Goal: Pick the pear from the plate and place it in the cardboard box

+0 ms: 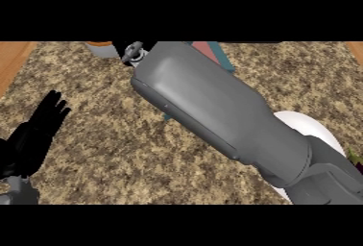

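Observation:
My right forearm [212, 110] crosses the view from the lower right to the top centre and hides part of the scene. Only a small black part of my right hand [130, 48] shows at the top, by the wrist. A white plate [312, 129] peeks out from under the forearm at the right. No pear is visible. A teal-edged object with a pinkish face [211, 52] shows behind the arm at the top, and a teal sliver [166, 116] shows under it; I cannot tell whether this is the box. My left hand [32, 139] rests open at the left edge, fingers up.
A grey container with an orange band [102, 48] stands at the top left. A green and purple item [356, 161] shows at the right edge. The speckled counter [120, 153] runs to wooden strips [13, 60] at both top corners.

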